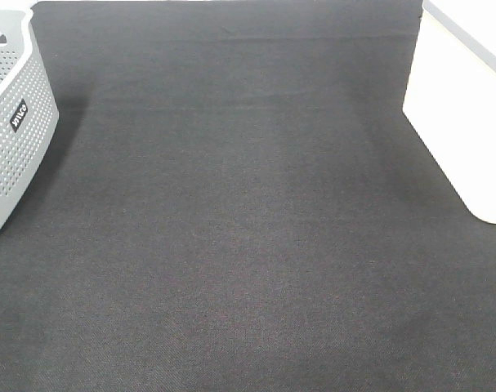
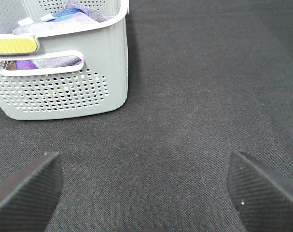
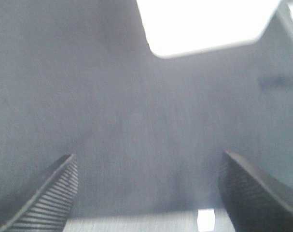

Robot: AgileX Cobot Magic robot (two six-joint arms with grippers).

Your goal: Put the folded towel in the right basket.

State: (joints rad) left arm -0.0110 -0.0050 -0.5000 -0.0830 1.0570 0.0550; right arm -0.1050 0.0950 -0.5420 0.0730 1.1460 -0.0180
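Observation:
The right basket (image 1: 468, 106) is white and stands at the right edge of the exterior view; it also shows, overexposed, in the right wrist view (image 3: 204, 24). No folded towel lies on the dark cloth in any view. A grey perforated basket (image 1: 11, 122) at the left holds purple and blue cloth (image 2: 69, 17), seen in the left wrist view. My left gripper (image 2: 146, 193) is open and empty, well above the cloth in front of the grey basket (image 2: 64, 92). My right gripper (image 3: 148, 193) is open and empty, facing the white basket. Neither gripper shows in the exterior view.
A dark grey cloth (image 1: 248, 245) covers the whole table between the two baskets. A yellow strip (image 2: 13, 45) sits on the grey basket's rim.

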